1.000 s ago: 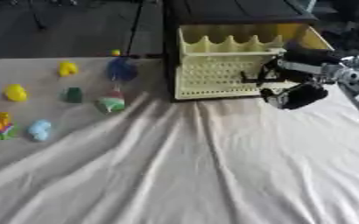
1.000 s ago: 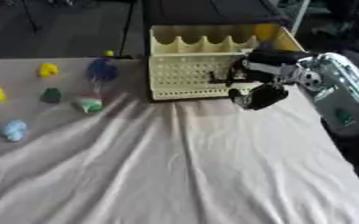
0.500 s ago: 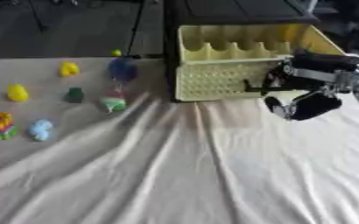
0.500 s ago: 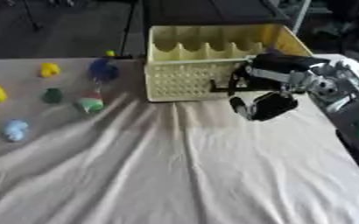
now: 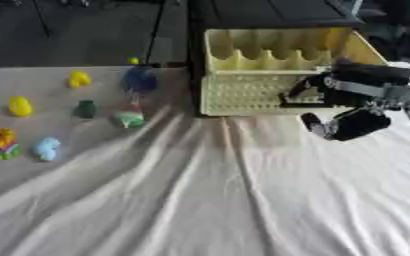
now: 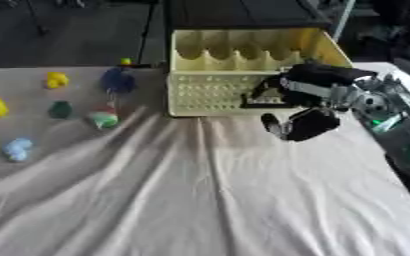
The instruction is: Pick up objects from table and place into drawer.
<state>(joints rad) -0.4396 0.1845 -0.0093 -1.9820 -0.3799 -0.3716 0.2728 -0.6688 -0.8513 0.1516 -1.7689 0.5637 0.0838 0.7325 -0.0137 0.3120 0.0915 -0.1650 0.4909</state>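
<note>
Left eye view: right robot hand (image 5: pixel 353 122) hangs before the pale yellow drawer (image 5: pixel 278 70), fingers curled, hooked on its black handle. Small toys (image 5: pixel 86 109) lie at the cloth-covered counter's (image 5: pixel 200 200) left. Right eye view: same robot hand just beside the drawer front; left robot hand unseen.

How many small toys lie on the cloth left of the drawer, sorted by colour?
Yellow: 2
Dark blue: 1
Dark green: 1
Light blue: 1
Multicoloured: 2
Tiny yellow-green ball: 1
Total: 8
</note>
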